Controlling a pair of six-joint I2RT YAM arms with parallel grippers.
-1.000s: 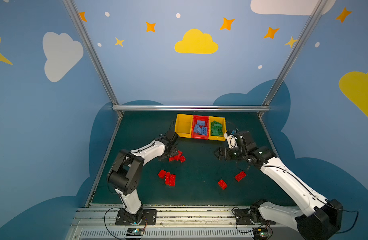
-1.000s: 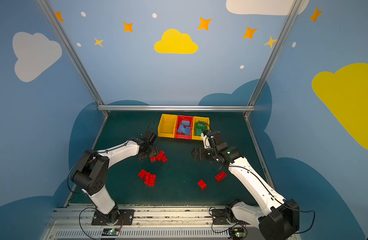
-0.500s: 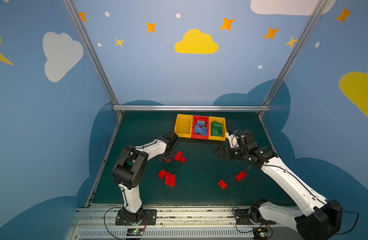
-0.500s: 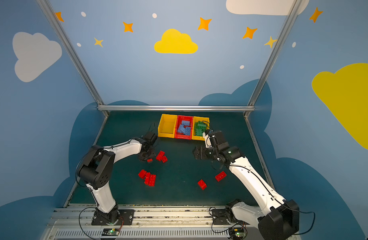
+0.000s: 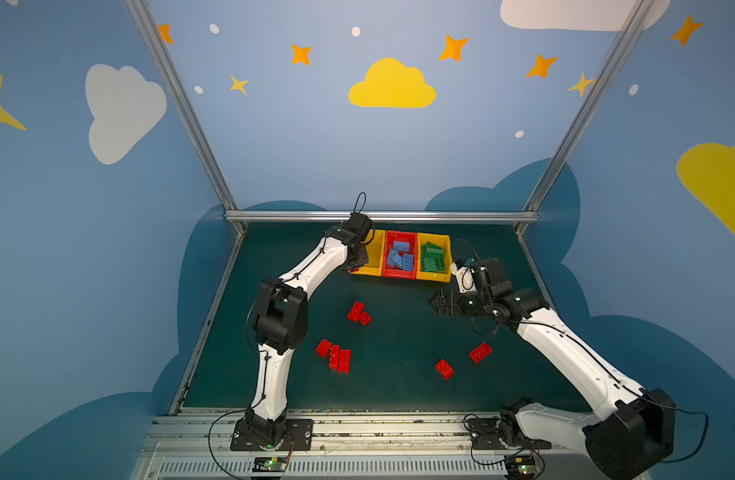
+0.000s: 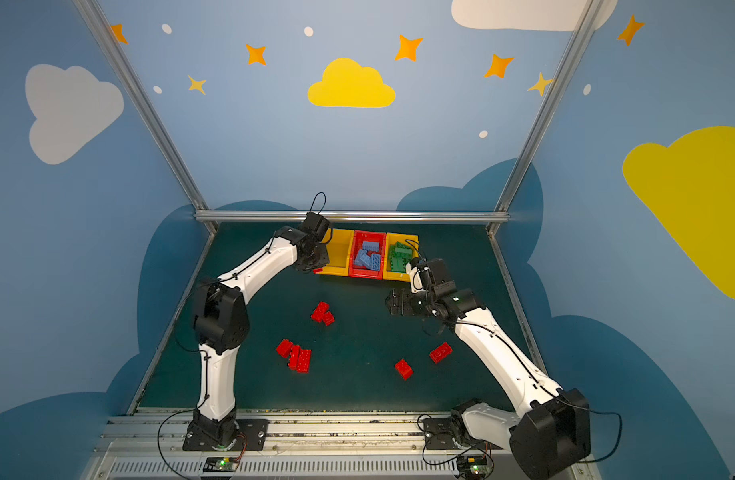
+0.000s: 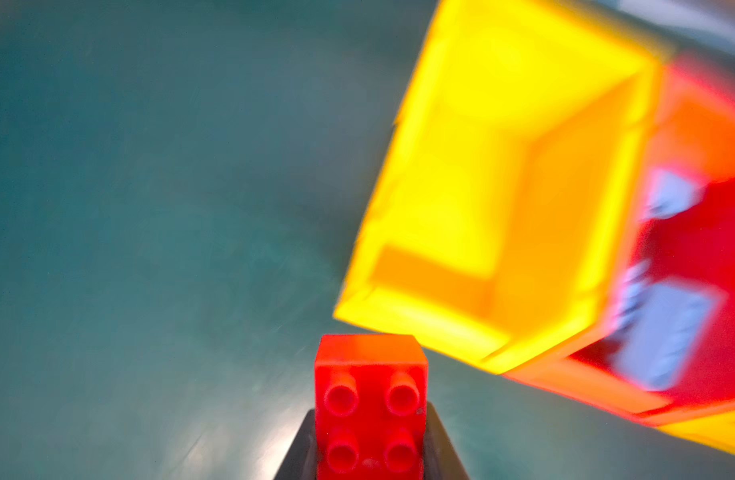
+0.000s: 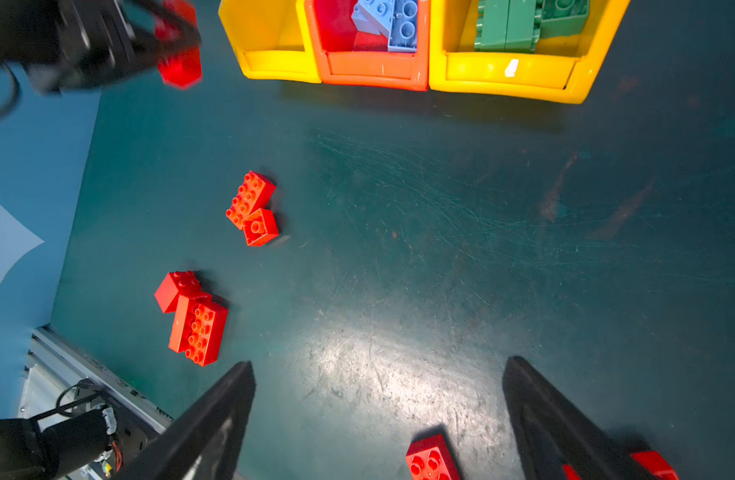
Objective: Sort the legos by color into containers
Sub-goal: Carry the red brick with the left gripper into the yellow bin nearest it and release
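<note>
While the left gripper hangs by the near left corner of the left yellow bin in both top views, a sliver of the held red brick shows beneath it. The three joined bins stand at the far edge of the bench, with blue bricks in the middle red bin and green bricks in the right yellow bin. More red bricks lie loose on the bench: a touching red pair near the middle, a red cluster of three toward the near left corner, and a red single and a second red single toward the near right, apart from each other. The right gripper hovers in front of the right yellow bin, jaws spread wide with nothing between them. In the left wrist view the jaws are clamped on the held red brick, a two-by-four with its studs toward the camera, and the left yellow bin beyond it is blurred. In the right wrist view the right gripper's fingers stand far apart over bare bench. The red single shows past them, and the second red single is partly hidden behind one finger.
</note>
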